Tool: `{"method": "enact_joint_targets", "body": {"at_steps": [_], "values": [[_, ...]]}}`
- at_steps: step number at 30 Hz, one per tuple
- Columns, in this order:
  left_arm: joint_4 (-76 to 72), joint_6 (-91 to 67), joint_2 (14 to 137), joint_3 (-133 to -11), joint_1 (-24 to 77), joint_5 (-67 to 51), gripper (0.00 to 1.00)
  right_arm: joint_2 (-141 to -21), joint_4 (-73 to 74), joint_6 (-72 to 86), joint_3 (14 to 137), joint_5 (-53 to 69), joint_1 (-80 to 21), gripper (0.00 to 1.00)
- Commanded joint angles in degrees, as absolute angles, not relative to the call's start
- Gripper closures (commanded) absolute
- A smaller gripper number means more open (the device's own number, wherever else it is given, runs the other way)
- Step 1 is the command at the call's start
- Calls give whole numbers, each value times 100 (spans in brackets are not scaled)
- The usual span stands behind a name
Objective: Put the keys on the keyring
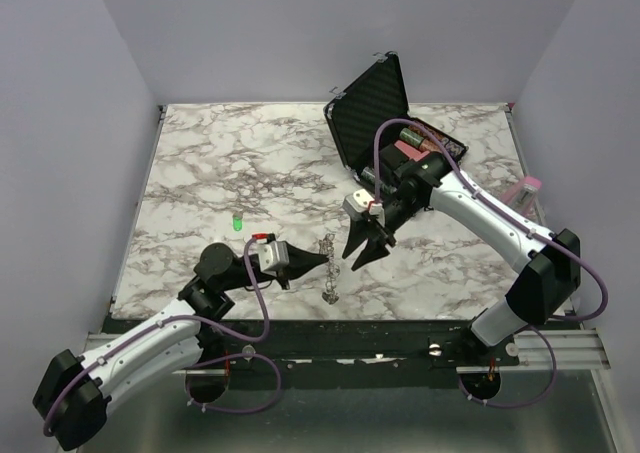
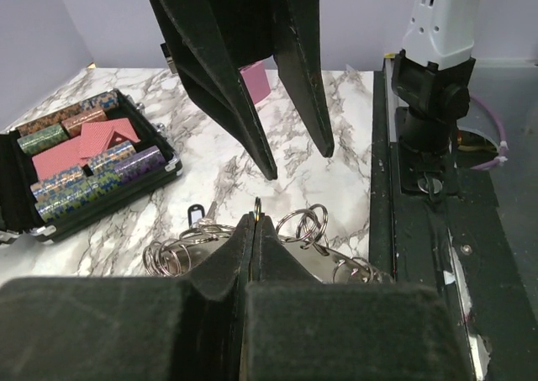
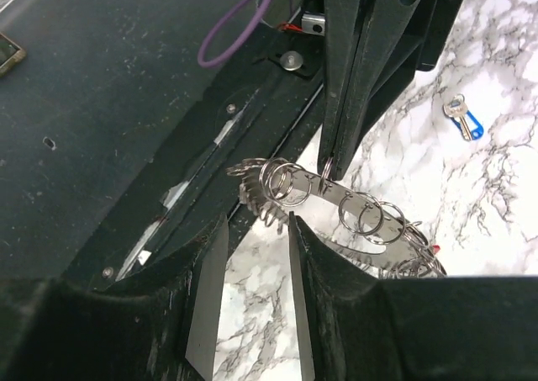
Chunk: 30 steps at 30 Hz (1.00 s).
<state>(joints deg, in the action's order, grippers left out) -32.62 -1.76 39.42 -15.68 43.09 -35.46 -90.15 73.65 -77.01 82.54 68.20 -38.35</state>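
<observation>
The keyring (image 2: pixel 336 259) is a silver metal strip hung with many split rings; it also shows as the keyring (image 1: pixel 328 268) near the table's front edge and the keyring (image 3: pixel 353 198) in the right wrist view. My left gripper (image 2: pixel 255 221) is shut on one small ring of it, holding it above the marble. The right gripper (image 3: pixel 257 221) stands open just beside the strip's end, with nothing between its fingers. A black-headed key (image 2: pixel 196 214) lies on the marble beyond the held rings.
An open black case (image 1: pixel 372 108) with coloured rolls stands at the back right. A pink object (image 1: pixel 527 187) sits by the right edge. A small green piece (image 1: pixel 237 223) lies left of centre. A small blue-and-silver piece (image 3: pixel 462 119) rests on the marble.
</observation>
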Motion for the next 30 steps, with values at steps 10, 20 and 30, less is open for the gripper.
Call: {"method": "enact_joint_targets", "body": {"at_steps": [10, 20, 30], "values": [[-4718, -1088, 3876, -1090, 4263, -3867, 100, -9009, 7119, -7488, 7963, 7707, -3815, 57], [-5713, -1933, 3990, -703, 4263, -3753, 100, -9026, 6592, -6926, 7778, 7884, -3832, 59], [-6538, -2452, 4526, -633, 4263, -3498, 100, -9000, 5968, -6135, 7611, 7902, -3885, 60]]}}
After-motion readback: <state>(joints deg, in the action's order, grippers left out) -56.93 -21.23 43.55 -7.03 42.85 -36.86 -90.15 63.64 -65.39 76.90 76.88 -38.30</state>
